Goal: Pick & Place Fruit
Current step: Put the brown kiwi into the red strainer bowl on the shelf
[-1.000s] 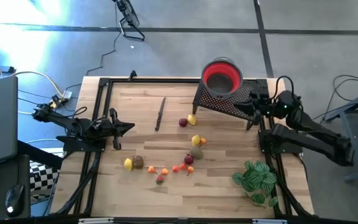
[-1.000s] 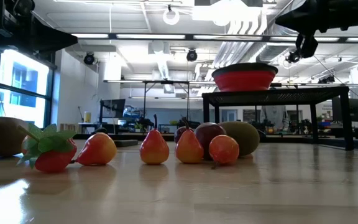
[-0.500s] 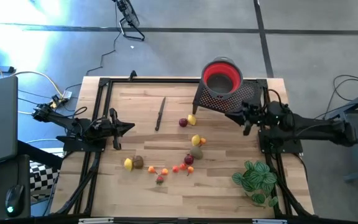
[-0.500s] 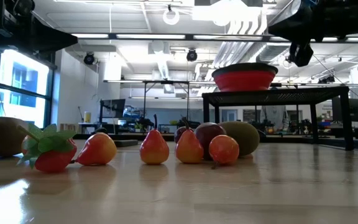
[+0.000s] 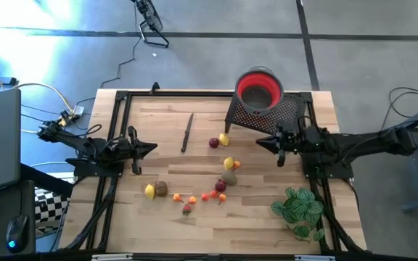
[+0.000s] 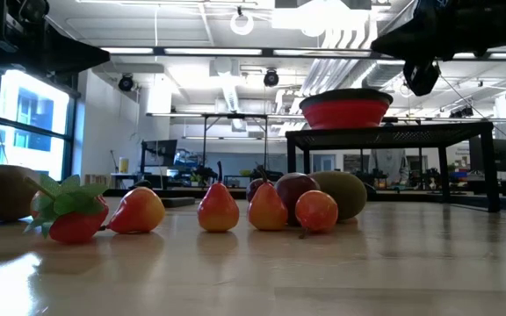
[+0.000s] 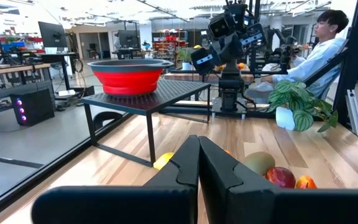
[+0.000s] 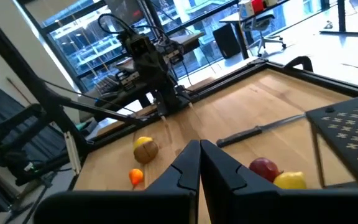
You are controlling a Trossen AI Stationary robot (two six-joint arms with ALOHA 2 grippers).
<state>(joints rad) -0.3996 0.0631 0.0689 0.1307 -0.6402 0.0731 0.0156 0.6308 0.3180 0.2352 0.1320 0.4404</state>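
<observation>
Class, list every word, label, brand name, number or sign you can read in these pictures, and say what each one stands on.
None: no readable text appears in any view.
Red bowl, black stand, knife, fruit and plant: no lettering visible.
Room behind, low view and wrist views: any signs or screens are too small or blurred to read.

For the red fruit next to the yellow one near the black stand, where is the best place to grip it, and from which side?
Grip the red fruit across its round middle, coming straight down from above. The yellow fruit touches its side toward the stand, so I would set the fingers across the free sides.
</observation>
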